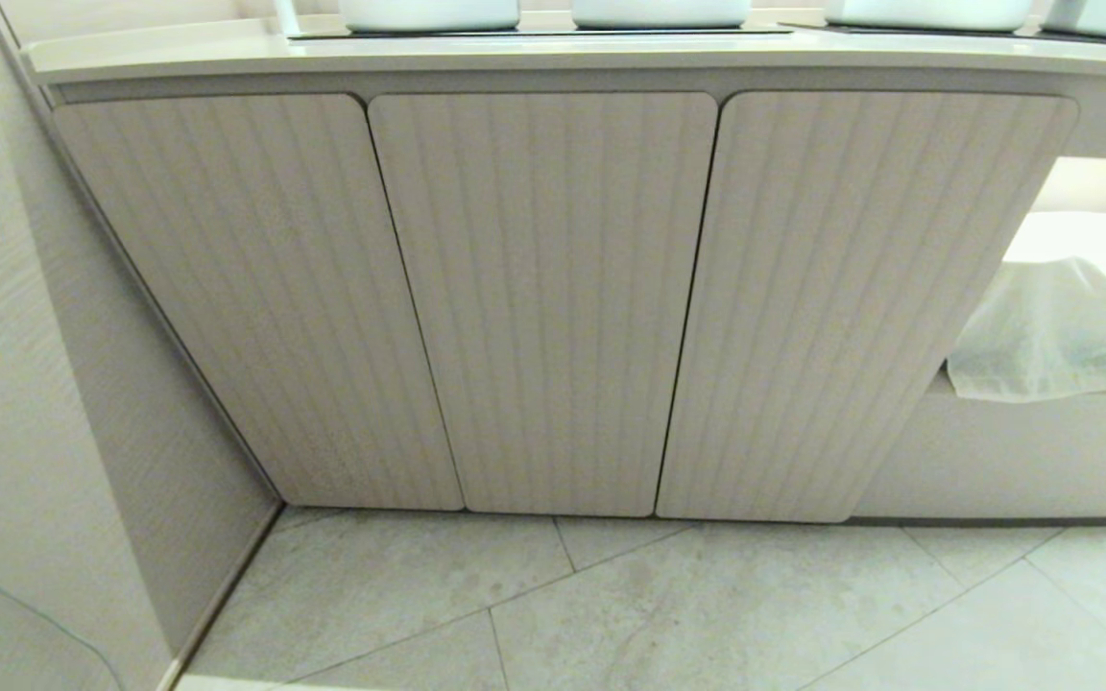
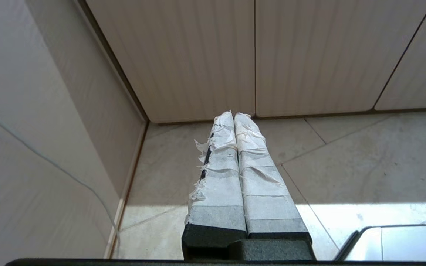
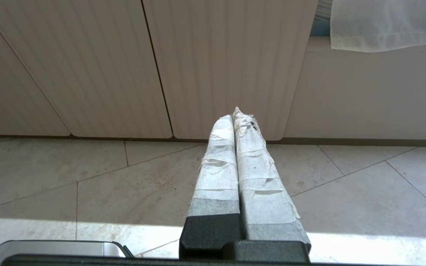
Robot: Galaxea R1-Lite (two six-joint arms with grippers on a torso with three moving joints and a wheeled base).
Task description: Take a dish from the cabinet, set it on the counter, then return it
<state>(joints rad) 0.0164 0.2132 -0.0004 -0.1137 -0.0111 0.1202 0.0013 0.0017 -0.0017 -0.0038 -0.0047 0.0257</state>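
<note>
The cabinet (image 1: pixel 543 297) faces me with its three beige fluted doors all closed; it also fills the far part of the left wrist view (image 2: pixel 198 55) and the right wrist view (image 3: pixel 216 66). Above it runs the cream counter (image 1: pixel 419 56) with a black inset panel. The dish is hidden. Neither arm appears in the head view. My left gripper (image 2: pixel 234 115) hangs low over the floor tiles, shut and empty, its taped tips pointing at the foot of the doors. My right gripper (image 3: pixel 234 115) is likewise shut on nothing, low over the floor.
A side wall (image 1: pixel 25 365) closes the left of the cabinet, with a thin cable (image 2: pixel 50 162) along it. White containers (image 1: pixel 428 13) stand on the counter. A white cloth (image 1: pixel 1062 326) hangs from an open recess at the right. Grey floor tiles (image 1: pixel 668 614) lie in front.
</note>
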